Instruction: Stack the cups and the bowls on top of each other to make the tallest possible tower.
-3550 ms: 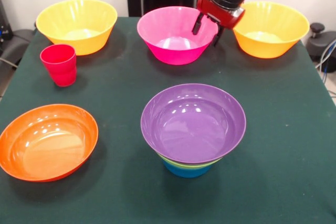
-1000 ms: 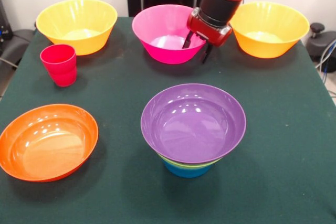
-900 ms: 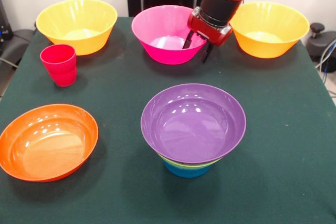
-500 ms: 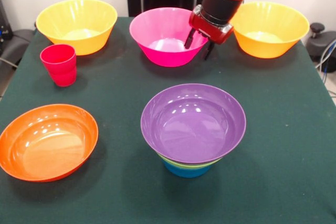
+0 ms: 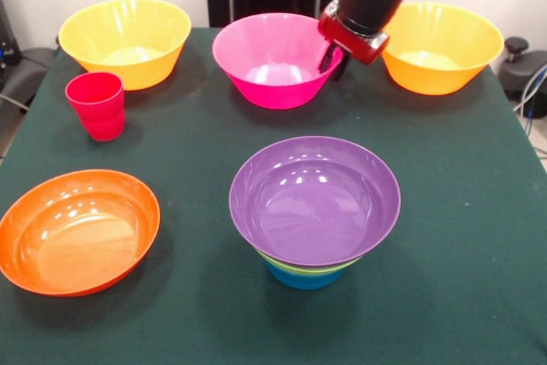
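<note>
Gripping the pink bowl (image 5: 275, 59) by its rim, my gripper (image 5: 333, 64) must next carry it onto the tower (image 5: 313, 211).

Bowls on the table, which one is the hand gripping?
The pink bowl in the back row's middle: the hand pinches its rim. The yellow, orange and purple bowls are untouched.

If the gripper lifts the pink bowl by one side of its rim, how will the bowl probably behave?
The pink bowl looks glossy, so its rim may slip between the fingers of the gripper. It is wide and held at one edge only, so it will probably tilt. It seems thin plastic, likely light and rigid.
</note>
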